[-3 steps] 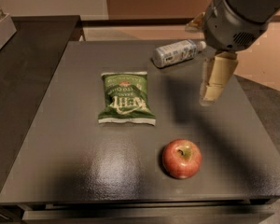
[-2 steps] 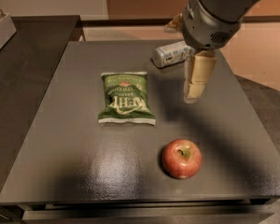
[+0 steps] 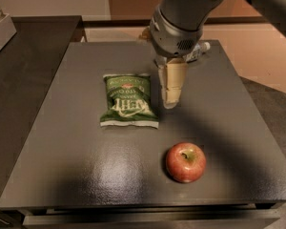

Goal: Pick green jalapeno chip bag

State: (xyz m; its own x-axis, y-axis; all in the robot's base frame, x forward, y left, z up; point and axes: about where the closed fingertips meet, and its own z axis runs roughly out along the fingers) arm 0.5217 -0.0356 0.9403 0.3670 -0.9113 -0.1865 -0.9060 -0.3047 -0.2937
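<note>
The green jalapeno chip bag [image 3: 128, 100] lies flat on the dark table [image 3: 71, 161], left of centre, with white lettering and a small red mark near its far end. My gripper [image 3: 170, 100] hangs from the grey arm just to the right of the bag, its pale fingers pointing down and held above the table surface. It holds nothing. A red apple [image 3: 185, 162] sits on the table nearer the front, below and right of the gripper.
A clear plastic bottle [image 3: 196, 51] lies at the back of the table, mostly hidden behind the arm. A dark counter [image 3: 19, 80] adjoins the table on the left, with a pale box [image 3: 0, 30] at its far corner. The floor drops away to the right.
My arm and gripper have moved left across the table, from near the bottle to right beside the chip bag. The bag and the apple have not moved.
</note>
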